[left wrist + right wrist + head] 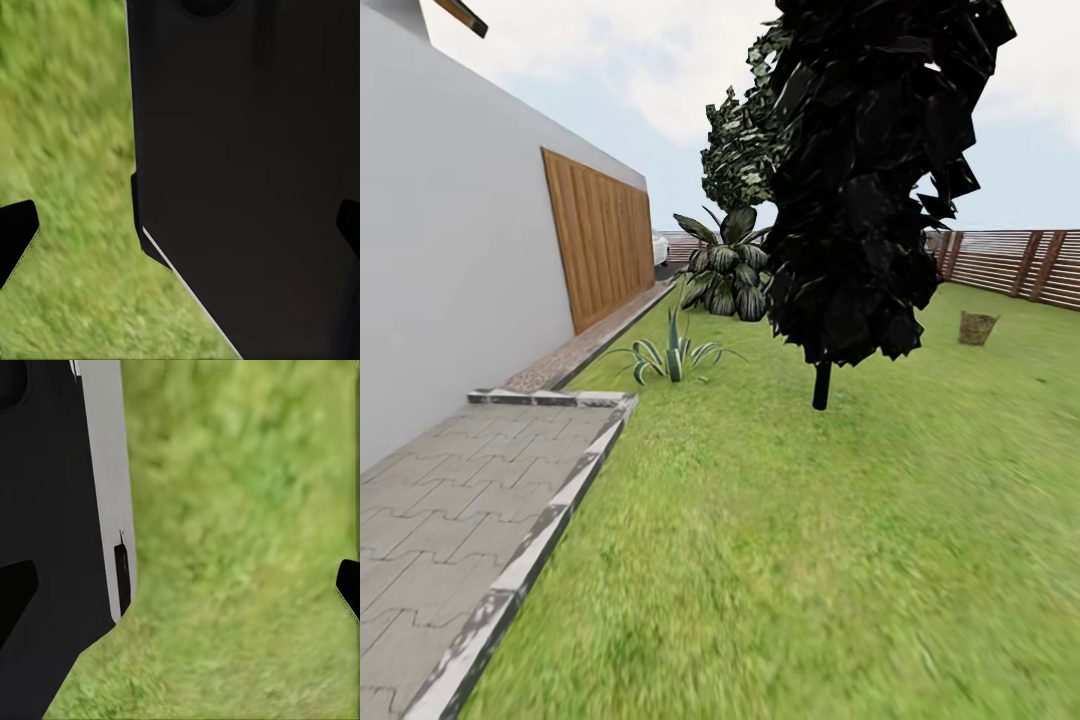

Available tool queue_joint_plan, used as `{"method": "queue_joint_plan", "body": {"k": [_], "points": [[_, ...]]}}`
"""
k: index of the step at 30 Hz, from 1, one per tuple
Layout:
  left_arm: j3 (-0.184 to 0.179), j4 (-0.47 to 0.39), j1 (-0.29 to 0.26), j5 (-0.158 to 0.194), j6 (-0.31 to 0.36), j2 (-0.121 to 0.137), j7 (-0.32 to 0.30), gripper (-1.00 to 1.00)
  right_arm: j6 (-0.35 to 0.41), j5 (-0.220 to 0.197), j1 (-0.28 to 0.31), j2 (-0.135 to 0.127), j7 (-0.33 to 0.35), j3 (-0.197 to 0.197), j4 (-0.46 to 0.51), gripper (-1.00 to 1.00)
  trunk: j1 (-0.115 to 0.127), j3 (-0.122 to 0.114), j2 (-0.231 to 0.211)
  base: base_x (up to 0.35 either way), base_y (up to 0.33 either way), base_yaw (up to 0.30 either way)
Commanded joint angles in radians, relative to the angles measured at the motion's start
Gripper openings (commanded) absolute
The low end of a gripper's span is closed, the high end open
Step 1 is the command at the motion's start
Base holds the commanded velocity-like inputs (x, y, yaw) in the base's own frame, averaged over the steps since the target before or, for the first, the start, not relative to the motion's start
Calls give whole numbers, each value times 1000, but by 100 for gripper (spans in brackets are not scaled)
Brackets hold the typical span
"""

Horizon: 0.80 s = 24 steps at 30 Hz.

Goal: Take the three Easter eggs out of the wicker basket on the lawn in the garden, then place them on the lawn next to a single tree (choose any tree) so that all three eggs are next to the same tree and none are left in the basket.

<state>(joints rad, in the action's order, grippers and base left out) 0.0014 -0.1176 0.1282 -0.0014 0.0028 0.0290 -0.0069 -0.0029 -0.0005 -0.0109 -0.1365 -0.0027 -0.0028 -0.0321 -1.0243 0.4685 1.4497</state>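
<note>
Wicker basket (977, 328) sits far off on the lawn (780, 560) near the slat fence (1010, 262), beyond a dark-leaved tree (860, 180); eggs too small to make out from here. Left gripper (180, 225) and right gripper (184, 585) hang over grass, fingers wide, nothing held. Judged: approach stage only, all three eggs yet to be lifted and placed.

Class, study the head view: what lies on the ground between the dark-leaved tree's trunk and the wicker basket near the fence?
In the head view, only lawn lies between the trunk and the wicker basket.
</note>
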Motion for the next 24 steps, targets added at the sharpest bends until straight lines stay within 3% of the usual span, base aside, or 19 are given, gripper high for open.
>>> {"method": "queue_joint_plan", "body": {"k": [1, 24], "points": [[0, -2, 1, 0, 0, 0, -1, 100, 0, 0, 0, 0, 0, 0, 0, 100, -1, 1, 0, 342, 0, 0], [0, -2, 1, 0, 0, 0, -1, 100, -1, 1, 0, 0, 0, 1, 0, 100, -1, 1, 0, 342, 0, 0]]}}
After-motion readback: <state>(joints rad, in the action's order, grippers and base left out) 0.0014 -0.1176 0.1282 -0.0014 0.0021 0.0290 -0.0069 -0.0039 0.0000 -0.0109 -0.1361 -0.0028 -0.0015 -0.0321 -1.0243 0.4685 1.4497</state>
